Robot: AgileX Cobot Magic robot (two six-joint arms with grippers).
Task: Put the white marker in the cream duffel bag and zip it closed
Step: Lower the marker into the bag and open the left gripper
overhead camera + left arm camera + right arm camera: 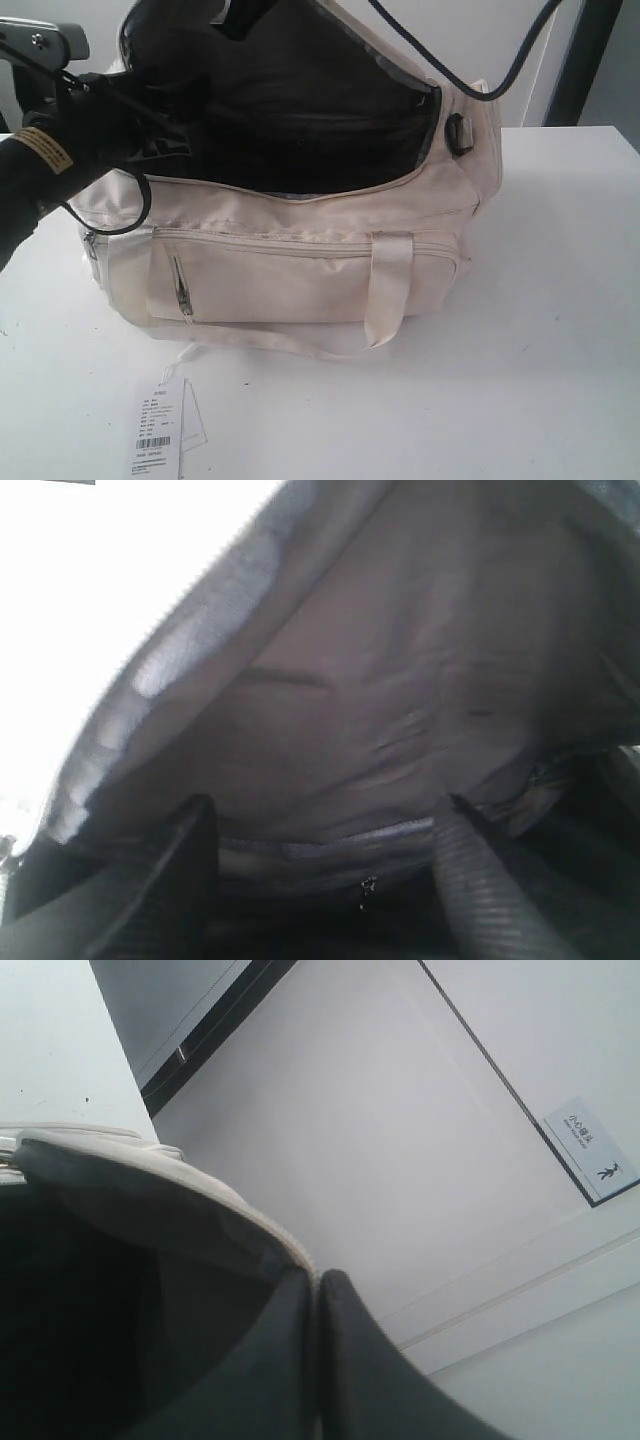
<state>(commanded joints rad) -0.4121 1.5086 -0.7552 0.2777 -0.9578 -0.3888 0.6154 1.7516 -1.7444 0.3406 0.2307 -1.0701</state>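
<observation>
left gripper (328, 810): standing wide open, its two dark fingers (170, 880) well apart and gripping nothing; only the black lining (400, 680) is showing between them.
left arm (60, 150): reaching in from the left of the exterior view, its far end going into the mouth of the cream duffel bag (300, 270) at that end.
right gripper (315, 1278): pressing its fingers tight together; the bag's cream rim is running straight into the seam between them, so it is pinching that edge.
right arm (235, 15): hanging down from the top of the exterior view over the bag's far side, holding the far flap upright.
cream duffel bag: lying on the white table (540, 330) with its front pocket and one webbing handle facing the camera; the main zip is standing undone and the mouth is gaping. Both grippers are touching or inside the bag, the left within the opening and the right on the raised rim.
white marker: no view is showing it, so I cannot tell where it is lying.
paper tag (160, 435): lying flat on the table just in front of the bag's left end.
</observation>
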